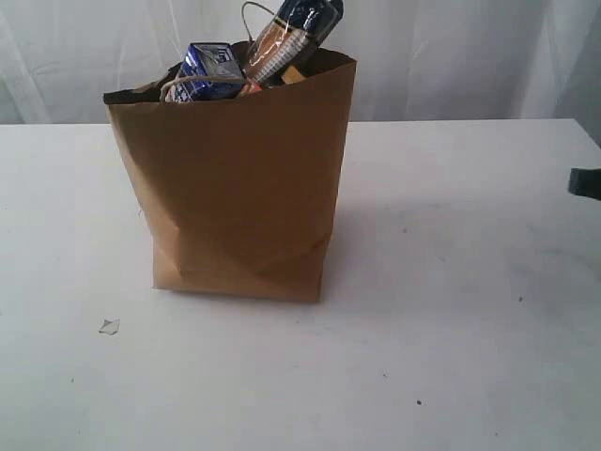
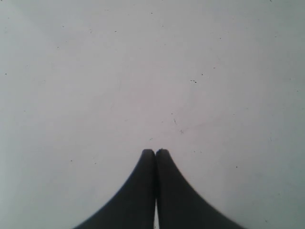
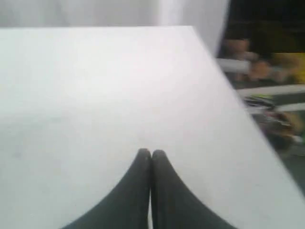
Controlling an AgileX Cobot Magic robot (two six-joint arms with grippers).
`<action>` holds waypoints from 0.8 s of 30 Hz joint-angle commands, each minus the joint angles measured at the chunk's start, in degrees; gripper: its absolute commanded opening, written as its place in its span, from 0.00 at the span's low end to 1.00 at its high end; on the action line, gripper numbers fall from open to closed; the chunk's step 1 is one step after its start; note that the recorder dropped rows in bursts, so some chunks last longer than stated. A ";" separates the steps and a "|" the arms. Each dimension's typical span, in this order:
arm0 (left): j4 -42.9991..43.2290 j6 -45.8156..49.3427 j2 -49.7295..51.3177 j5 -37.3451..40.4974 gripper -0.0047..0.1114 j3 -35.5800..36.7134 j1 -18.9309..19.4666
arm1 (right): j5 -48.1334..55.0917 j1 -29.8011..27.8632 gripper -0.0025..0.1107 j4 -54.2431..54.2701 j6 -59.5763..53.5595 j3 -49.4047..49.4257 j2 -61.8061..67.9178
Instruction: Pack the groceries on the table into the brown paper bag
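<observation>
The brown paper bag (image 1: 246, 183) stands upright in the middle of the white table (image 1: 470, 310). Out of its top stick the blue-orange spaghetti packet (image 1: 291, 36) and the small blue-white carton (image 1: 212, 70); a twine handle (image 1: 252, 14) loops behind them. The jar, bottle, can and pouch are hidden. My left gripper (image 2: 155, 151) is shut on nothing over bare tabletop (image 2: 143, 71). My right gripper (image 3: 151, 152) is likewise shut and empty above the table (image 3: 95, 86), near its far corner. A dark bit of the right arm (image 1: 586, 182) shows at the exterior view's right edge.
A small scrap (image 1: 110, 326) lies on the table left of the bag's base. A white curtain (image 1: 470, 56) hangs behind the table. Beyond the table edge in the right wrist view is dark clutter (image 3: 267, 62).
</observation>
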 commanded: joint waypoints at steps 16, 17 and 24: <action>-0.11 -0.20 -0.22 0.18 0.04 0.24 -0.49 | 6.51 -5.70 0.02 -4.97 -10.02 2.17 -32.76; -0.11 -0.20 -0.22 0.18 0.04 0.24 -0.49 | 6.52 -5.70 0.02 -4.97 -10.00 2.17 -33.51; -0.11 -0.20 -0.22 0.18 0.04 0.24 -0.49 | 3.26 -5.70 0.02 -12.44 -4.73 2.68 -33.33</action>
